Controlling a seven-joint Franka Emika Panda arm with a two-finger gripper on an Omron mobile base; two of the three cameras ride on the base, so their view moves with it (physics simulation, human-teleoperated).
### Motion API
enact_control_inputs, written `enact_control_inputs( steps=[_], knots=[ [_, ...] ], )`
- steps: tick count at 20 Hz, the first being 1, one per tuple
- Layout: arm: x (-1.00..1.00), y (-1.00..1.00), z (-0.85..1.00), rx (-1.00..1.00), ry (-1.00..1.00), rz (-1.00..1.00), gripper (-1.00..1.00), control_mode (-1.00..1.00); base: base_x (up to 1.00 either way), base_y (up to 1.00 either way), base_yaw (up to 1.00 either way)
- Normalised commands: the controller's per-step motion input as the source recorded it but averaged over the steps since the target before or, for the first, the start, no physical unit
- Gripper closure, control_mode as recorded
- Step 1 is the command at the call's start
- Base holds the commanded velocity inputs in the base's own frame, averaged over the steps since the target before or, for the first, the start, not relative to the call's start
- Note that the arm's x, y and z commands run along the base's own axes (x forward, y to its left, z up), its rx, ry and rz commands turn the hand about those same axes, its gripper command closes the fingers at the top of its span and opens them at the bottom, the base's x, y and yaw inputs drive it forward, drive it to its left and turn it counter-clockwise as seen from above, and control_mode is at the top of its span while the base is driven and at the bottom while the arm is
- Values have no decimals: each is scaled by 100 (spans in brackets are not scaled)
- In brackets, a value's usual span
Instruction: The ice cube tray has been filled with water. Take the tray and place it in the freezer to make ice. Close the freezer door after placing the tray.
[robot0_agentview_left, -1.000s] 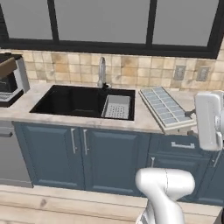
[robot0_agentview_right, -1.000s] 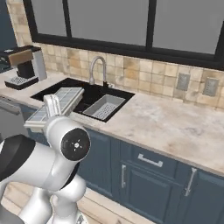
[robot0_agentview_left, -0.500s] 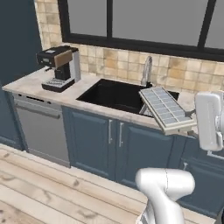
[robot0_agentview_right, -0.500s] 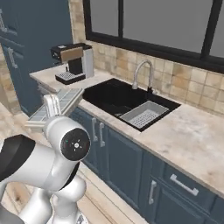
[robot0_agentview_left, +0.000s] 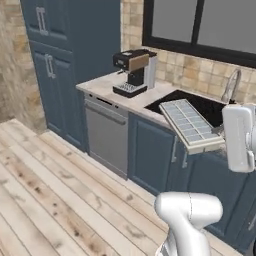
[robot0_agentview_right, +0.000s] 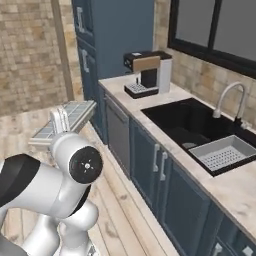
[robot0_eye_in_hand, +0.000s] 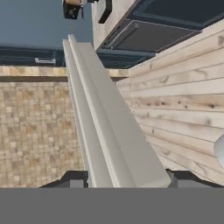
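The ice cube tray (robot0_agentview_left: 189, 124) is a light-grey slab whose cells carry the pale-blue water. It hangs in the air, slightly tilted, in front of the counter. My gripper (robot0_agentview_left: 219, 140) is shut on its near end. From the right base view the tray (robot0_agentview_right: 66, 118) juts out over the floor behind my elbow, with the gripper (robot0_agentview_right: 59, 120) clamped on it. The hand view looks along the tray's edge (robot0_eye_in_hand: 109, 127), with the gripper (robot0_eye_in_hand: 127, 177) closed around it and dark fingertips (robot0_eye_in_hand: 72, 179) on either side. The freezer and the freezer door are out of view.
A coffee machine (robot0_agentview_left: 134, 72) stands on the counter left of the black sink (robot0_agentview_left: 200, 107) with its faucet (robot0_agentview_left: 231, 85). A grey strainer basket (robot0_agentview_right: 222, 152) sits in the sink. A steel dishwasher (robot0_agentview_left: 106, 135) and tall blue cabinets (robot0_agentview_left: 65, 50) line the left. Wooden floor (robot0_agentview_left: 50, 200) lies ahead.
The whole scene has slid to the right as the base turns left, bringing the tall cabinets and floor into view. The tray has stayed in my gripper throughout.
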Motion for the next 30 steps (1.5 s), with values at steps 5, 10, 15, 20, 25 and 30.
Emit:
enact_control_inputs(
  steps=[5,10,15,20,25,30],
  knots=[
    [0,0,0,0,0,0,100,100,3,50,58],
    [0,0,0,0,0,0,100,100,9,55,61],
    [0,0,0,0,0,0,100,100,5,51,60],
    [0,0,0,0,0,0,100,100,3,41,63],
    [0,0,0,0,0,0,100,100,0,45,63],
    [0,0,0,0,0,0,100,100,0,50,62]
  ],
)
